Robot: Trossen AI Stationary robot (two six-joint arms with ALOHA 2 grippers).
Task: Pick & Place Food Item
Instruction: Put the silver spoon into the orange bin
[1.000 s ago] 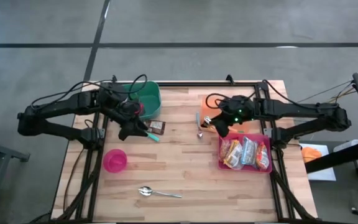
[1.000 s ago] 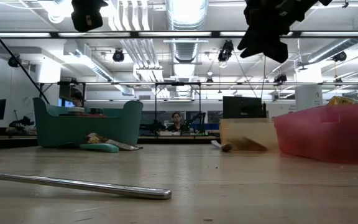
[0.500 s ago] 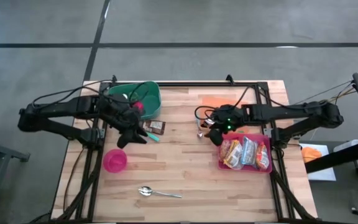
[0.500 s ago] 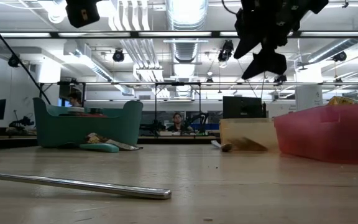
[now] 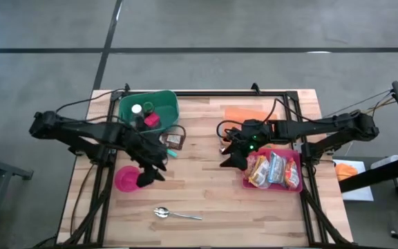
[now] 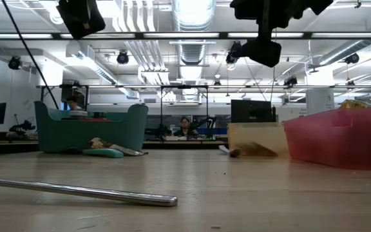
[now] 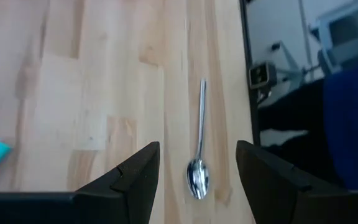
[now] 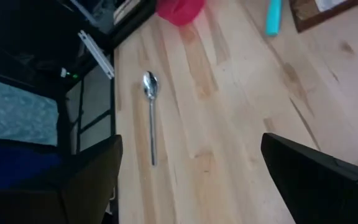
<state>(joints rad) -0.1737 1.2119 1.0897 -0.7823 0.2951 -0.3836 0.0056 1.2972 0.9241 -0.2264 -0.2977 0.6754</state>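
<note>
Several wrapped snack packs (image 5: 273, 169) lie in a red tray (image 5: 246, 181) at the right. A brown packet (image 5: 175, 141) and a teal item (image 5: 172, 153) lie flat on the wood in front of a green bin (image 5: 166, 97). My left gripper (image 5: 146, 180) hangs open above the table beside a pink cup (image 5: 125, 178); in its wrist view my left gripper (image 7: 197, 147) frames a metal spoon (image 7: 199, 155) far below. My right gripper (image 5: 225, 161) stands open above bare wood, just left of the tray, and my right gripper (image 8: 190, 140) holds nothing.
The spoon (image 5: 175, 214) lies near the table's front edge. An orange container stands at the far right, with a small silvery item (image 5: 222, 133) near it. The green bin holds a white item (image 5: 137, 108) and a red one (image 5: 151, 120). Bare wood shows in the middle.
My left gripper has swung from beside the green bin toward the table's near edge and now hangs next to the pink cup. My right gripper has moved toward the near edge and a little left, tipping flatter, and it has opened wide.
</note>
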